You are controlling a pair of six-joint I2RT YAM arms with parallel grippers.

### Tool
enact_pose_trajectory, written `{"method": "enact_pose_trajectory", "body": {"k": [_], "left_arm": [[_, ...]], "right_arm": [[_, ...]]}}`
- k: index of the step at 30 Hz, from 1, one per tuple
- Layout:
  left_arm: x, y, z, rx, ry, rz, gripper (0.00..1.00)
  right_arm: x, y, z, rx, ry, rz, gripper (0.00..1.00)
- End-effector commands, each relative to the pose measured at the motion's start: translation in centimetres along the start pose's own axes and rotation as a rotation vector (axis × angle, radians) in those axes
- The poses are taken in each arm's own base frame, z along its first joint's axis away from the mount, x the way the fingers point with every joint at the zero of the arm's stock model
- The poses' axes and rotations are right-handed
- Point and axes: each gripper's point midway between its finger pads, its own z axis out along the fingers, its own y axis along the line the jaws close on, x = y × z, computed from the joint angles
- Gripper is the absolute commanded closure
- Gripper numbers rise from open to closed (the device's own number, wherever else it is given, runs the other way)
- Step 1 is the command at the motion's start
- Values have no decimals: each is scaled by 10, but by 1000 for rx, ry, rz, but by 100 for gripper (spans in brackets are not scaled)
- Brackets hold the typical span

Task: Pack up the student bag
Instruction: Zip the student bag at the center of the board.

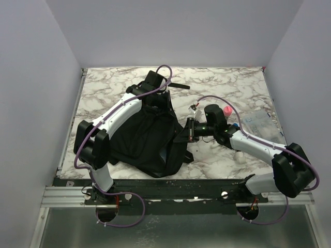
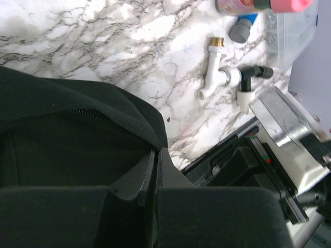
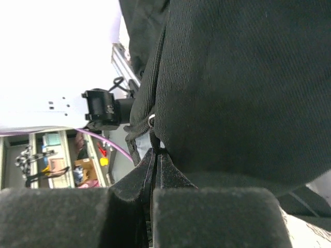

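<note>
The student bag (image 1: 139, 139), a large soft black backpack, lies slumped on the marble table left of centre. My left gripper (image 1: 158, 99) is at the bag's far top edge, and the left wrist view shows it (image 2: 155, 155) shut on the fabric rim beside the zipper line (image 2: 83, 111). My right gripper (image 1: 186, 133) is at the bag's right side. In the right wrist view it (image 3: 156, 153) is shut on a thin black tab that hangs from a small metal ring (image 3: 151, 121) on the bag (image 3: 243, 77). The bag's inside is hidden.
A white pipe fitting (image 2: 217, 72) lies on the table right of the bag. Beyond it are a pink-capped bottle (image 1: 226, 110) and a clear plastic box (image 1: 258, 124). Grey walls enclose the table on three sides.
</note>
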Motion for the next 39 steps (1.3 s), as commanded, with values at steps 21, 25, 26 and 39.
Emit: {"method": "enact_pose_trajectory", "body": {"k": [21, 25, 26, 39], "left_arm": [[-101, 7, -7, -113, -309, -132, 100], [-113, 27, -7, -166, -314, -139, 100], [-112, 29, -7, -161, -299, -131, 100], [17, 10, -7, -45, -34, 89, 18]], "right_arm": [[123, -20, -2, 408, 53, -404, 100], [116, -34, -14, 493, 13, -450, 100], [112, -34, -17, 504, -11, -448, 100], [90, -51, -20, 573, -177, -416, 100]]}}
